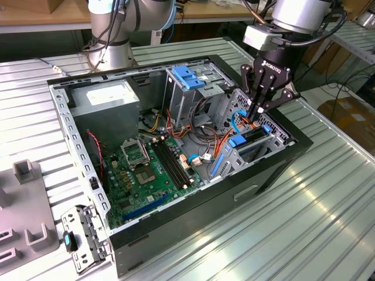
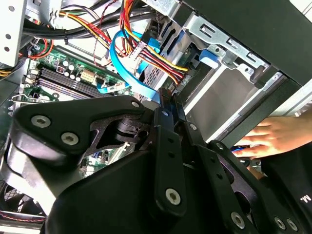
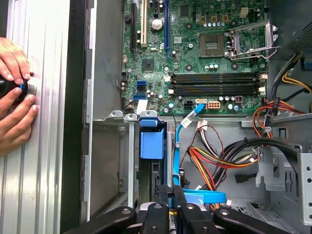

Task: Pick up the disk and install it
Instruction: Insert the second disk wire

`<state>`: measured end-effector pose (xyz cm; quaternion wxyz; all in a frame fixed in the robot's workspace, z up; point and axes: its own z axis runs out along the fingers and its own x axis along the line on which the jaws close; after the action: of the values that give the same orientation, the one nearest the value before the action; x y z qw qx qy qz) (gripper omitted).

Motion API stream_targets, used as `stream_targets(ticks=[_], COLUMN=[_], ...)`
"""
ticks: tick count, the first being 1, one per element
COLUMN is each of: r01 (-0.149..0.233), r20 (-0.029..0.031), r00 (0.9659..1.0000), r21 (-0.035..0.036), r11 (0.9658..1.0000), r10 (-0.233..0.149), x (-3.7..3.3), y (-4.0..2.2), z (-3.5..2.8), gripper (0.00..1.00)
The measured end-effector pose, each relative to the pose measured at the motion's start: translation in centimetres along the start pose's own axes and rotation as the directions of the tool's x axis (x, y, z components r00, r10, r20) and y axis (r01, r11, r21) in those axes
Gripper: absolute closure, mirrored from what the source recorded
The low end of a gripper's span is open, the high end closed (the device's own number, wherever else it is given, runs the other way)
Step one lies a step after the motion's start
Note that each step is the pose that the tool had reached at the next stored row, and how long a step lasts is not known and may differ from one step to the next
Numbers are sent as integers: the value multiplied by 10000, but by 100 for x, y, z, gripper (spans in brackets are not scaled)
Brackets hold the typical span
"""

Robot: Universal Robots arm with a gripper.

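As I looked through the exterior view, the black two-fingered gripper (image 1: 256, 110) hung over the far corner of the open black tower computer case (image 1: 76, 146). Its fingers were drawn together into a narrow point. Directly beneath that point sat the disk (image 1: 253, 136), a flat dark slab with blue plastic rails at its ends, lying at a tilt in the grey metal drive bay (image 1: 280, 139). The fingertips looked to be touching its upper edge or just above it. I could not tell which, but they seemed to be pinching something.

In the first wrist view a bright blue flat cable (image 3: 183, 131) ran right up against the fingertips (image 3: 157, 208). The bundle of red, yellow and black wires (image 3: 214, 158) lay just beside them.

I judged the disk to be in the bay but perhaps not fully seated. To do this well I would press straight along the bay's guides, keep both rails level so neither bound, and keep the blue cable out from under the tips.

Well away from the gripper, outside the case wall, a person's hand (image 3: 14, 92) rested on the ribbed metal table (image 3: 44, 185).
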<state>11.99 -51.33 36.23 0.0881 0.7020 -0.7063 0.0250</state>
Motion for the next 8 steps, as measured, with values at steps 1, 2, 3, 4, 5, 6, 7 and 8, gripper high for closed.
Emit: stream_targets(ticks=[1,2,3,4,5,6,7,8], r01=[0,0,0,0,1,4,13,24], r20=[0,0,0,0,6,34,127,193], r00=[10000,10000,10000,10000,10000,10000,9999,9998], r21=[0,0,0,0,0,0,6,13], r11=[10000,10000,10000,10000,10000,10000,10000,10000], r10=[0,0,0,0,-1,-4,-13,-25], x=[0,0,0,1,6,13,42,54], y=[0,0,0,0,0,1,9,13], z=[0,0,0,0,1,2,8,12], gripper=[84,84,84,84,84,84,84,84])
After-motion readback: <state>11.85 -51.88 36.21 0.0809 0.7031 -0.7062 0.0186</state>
